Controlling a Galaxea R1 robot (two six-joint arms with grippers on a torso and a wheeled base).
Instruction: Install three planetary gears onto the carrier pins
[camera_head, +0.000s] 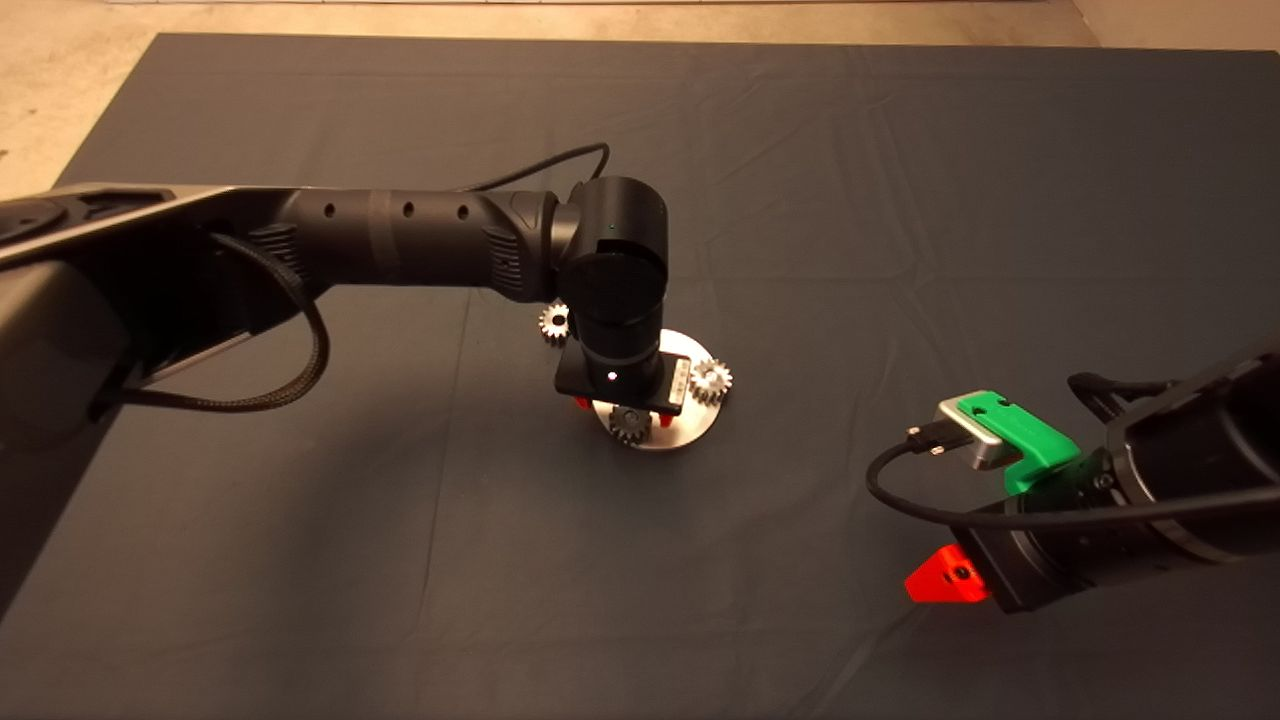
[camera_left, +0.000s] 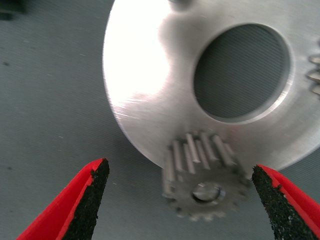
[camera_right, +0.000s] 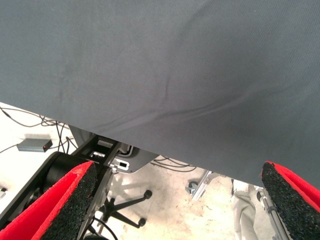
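Observation:
A shiny silver disc (camera_head: 690, 430) with a round centre hole (camera_left: 242, 70) lies mid-mat. One planetary gear (camera_head: 630, 423) sits on a carrier pin (camera_left: 206, 192) at the disc's near edge, and a second gear (camera_head: 711, 380) sits at its right edge. A third gear (camera_head: 554, 322) lies on the mat just left of the disc. My left gripper (camera_head: 618, 412) hangs over the near gear, open, with its fingers (camera_left: 90, 200) on either side of that gear (camera_left: 205, 185) and not touching it. The right gripper (camera_head: 945, 578) waits at the lower right, open and empty.
The dark mat (camera_head: 900, 200) spreads wide around the disc. The left arm (camera_head: 400, 240) reaches in from the left and covers part of the disc. Past the mat's edge, the right wrist view shows a pale floor with cables and a chair base (camera_right: 125, 205).

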